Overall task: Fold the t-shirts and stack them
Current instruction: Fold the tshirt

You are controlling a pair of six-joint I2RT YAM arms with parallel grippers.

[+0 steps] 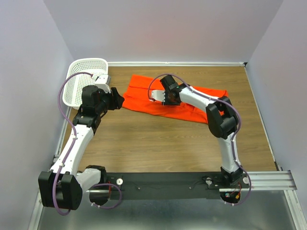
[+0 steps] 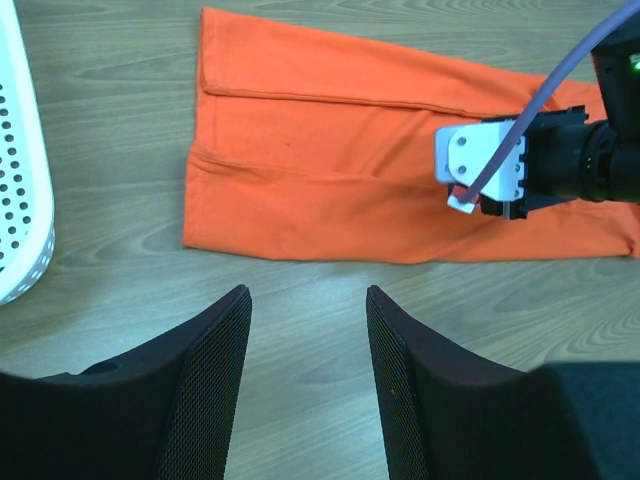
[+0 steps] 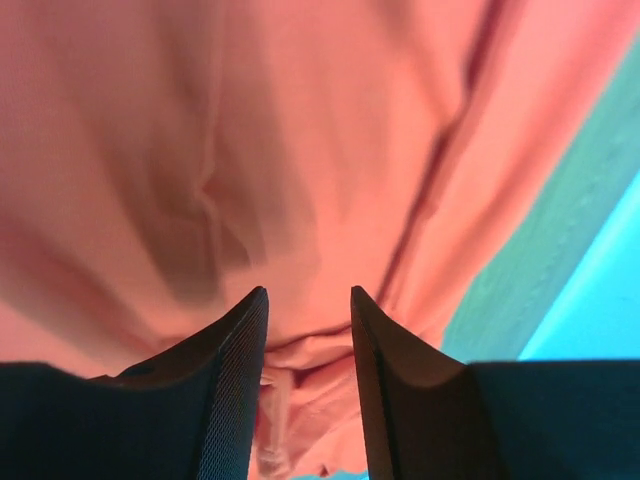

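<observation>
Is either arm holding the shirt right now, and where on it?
The left gripper is open over bare table, holding nothing. The right gripper is down on the orange t-shirt, fabric between its fingers; a firm pinch cannot be confirmed.
</observation>
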